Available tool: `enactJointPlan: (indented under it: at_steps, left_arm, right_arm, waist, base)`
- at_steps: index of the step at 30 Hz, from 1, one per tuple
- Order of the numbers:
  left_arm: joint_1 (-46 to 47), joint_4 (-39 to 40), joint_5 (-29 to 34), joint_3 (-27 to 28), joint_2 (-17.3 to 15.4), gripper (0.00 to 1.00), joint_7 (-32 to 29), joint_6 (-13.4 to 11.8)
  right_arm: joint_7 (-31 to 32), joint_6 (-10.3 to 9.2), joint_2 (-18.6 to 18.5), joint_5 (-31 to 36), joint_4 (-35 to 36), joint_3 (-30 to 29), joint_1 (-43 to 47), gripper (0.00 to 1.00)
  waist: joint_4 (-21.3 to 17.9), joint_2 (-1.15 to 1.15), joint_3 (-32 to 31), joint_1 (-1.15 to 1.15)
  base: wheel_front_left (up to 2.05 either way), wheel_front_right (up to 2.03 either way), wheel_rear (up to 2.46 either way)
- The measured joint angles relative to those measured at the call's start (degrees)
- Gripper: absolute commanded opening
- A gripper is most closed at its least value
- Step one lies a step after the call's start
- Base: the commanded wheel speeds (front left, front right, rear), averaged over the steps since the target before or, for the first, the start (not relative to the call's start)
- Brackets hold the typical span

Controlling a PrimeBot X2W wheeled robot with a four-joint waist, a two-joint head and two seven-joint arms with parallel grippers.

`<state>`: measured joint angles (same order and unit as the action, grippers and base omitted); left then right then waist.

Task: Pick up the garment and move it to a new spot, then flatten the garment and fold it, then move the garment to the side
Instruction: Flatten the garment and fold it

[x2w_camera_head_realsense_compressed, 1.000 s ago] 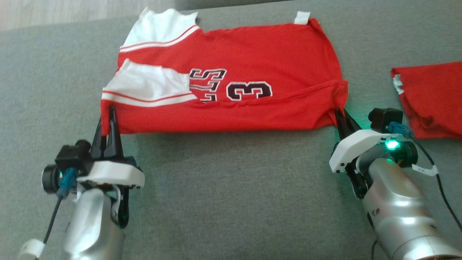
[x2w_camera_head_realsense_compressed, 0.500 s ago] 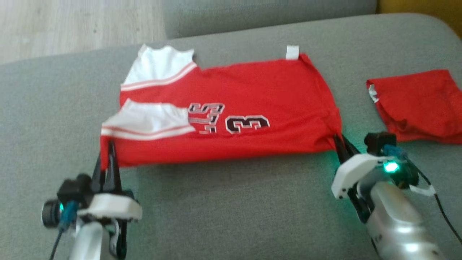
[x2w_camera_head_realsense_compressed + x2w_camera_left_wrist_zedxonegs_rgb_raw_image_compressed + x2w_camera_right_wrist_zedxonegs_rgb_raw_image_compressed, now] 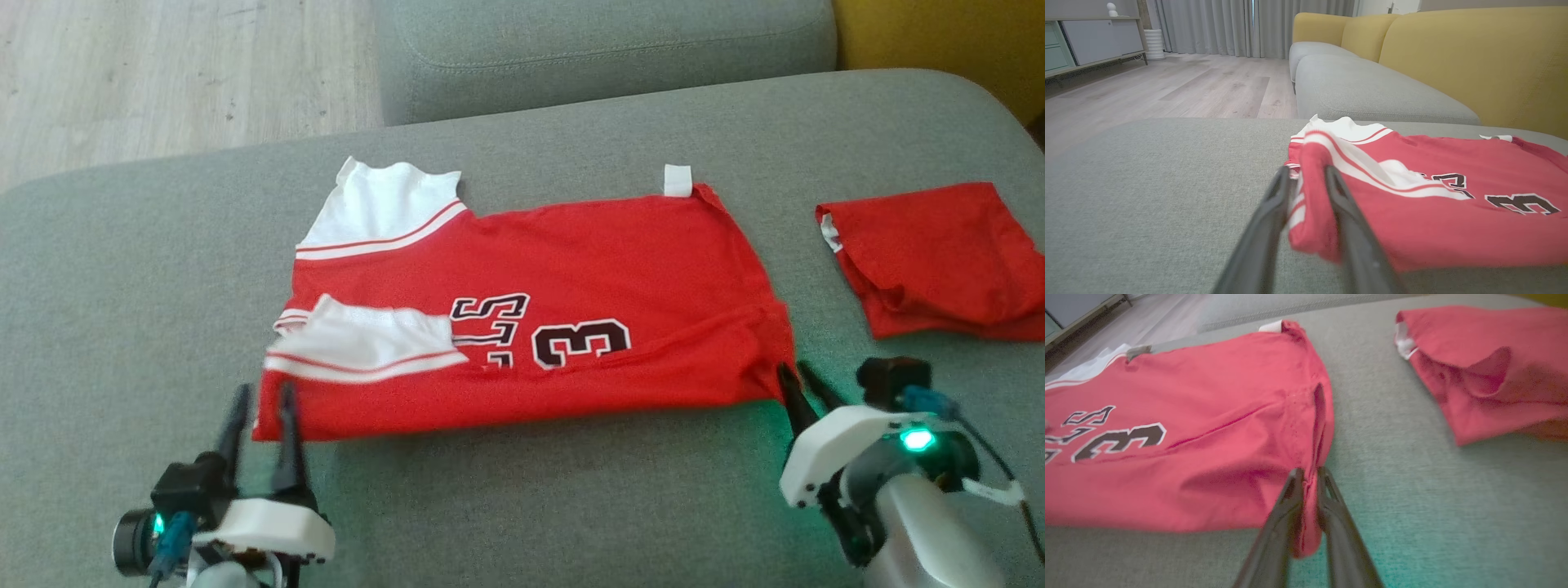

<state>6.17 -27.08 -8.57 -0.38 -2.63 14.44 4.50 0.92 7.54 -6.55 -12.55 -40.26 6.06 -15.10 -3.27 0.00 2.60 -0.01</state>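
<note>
One jersey (image 3: 588, 278) is laid flat on a grey sofa (image 3: 531, 506), its long axis spanning from the left end effector (image 3: 261, 400), where the white sleeves point, to the right end effector (image 3: 802, 377). The left is released, fingers parted around a corner; the right is starting to open around the hem. One red cloth (image 3: 931, 253) is seen to its right, with wood floor (image 3: 163, 73) beyond.

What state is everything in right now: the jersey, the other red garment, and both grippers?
jersey, lying flat on the sofa cushion, one white sleeve folded over its front.
second red garment, loosely folded, lying apart to the jersey's right.
left gripper, open, the jersey's near left corner between its fingers.
right gripper, starting to open at the jersey's near right corner.
</note>
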Motion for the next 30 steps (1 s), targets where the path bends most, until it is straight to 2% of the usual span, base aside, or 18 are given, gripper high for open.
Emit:
enactJointPlan:
  at_steps: [1,6,11,20,25,28,30]
  left_arm:
    - [0.0,-0.04,-0.01,-0.04,-0.01,1.0,0.0,-0.05]
    - [0.08,1.1,-0.94,-0.03,-0.02,1.0,0.0,-0.82]
    - [0.67,7.57,-1.62,0.07,0.0,1.0,0.01,-0.97]
    - [3.05,14.5,-2.12,0.13,0.02,1.0,0.1,-0.43]
    - [9.31,11.44,-0.91,-0.75,-0.43,1.0,0.26,0.65]
    - [15.66,6.73,-0.38,-3.02,-2.7,1.0,-0.96,1.65]
    - [21.57,3.88,-0.32,-4.86,-5.03,1.0,-4.3,2.3]
  right_arm:
    - [0.29,0.0,0.0,0.01,1.47,-0.54,0.54,1.0]
    - [-0.19,0.0,0.29,0.74,8.81,-3.68,1.92,1.0]
    - [-4.43,0.0,1.1,3.14,16.62,-6.99,2.05,1.0]
    - [-8.5,0.0,2.4,5.24,22.57,-8.66,2.01,1.0]
    - [-7.95,0.0,2.49,6.45,22.87,-8.38,-0.6,1.0]
    - [-7.26,0.0,2.48,6.57,22.94,-7.93,-3.62,1.0]
    - [-6.48,0.0,2.37,6.57,22.95,-7.79,-5.83,1.0]
  waist:
    - [0.0,0.0,0.0,0.0]
    - [-0.24,0.0,0.38,0.0]
    - [-0.51,0.0,1.91,0.01]
    - [-0.83,0.0,5.52,0.01]
    - [-1.3,0.0,8.45,0.01]
    - [-1.94,0.0,10.33,0.02]
    - [-2.48,0.0,11.7,0.01]
  base:
    - [0.0,0.0,0.0]
    - [0.0,0.0,0.0]
    - [0.0,0.0,0.0]
    - [0.0,0.0,0.0]
    - [0.0,0.0,0.0]
    - [0.0,0.0,0.0]
    - [0.0,0.0,0.0]
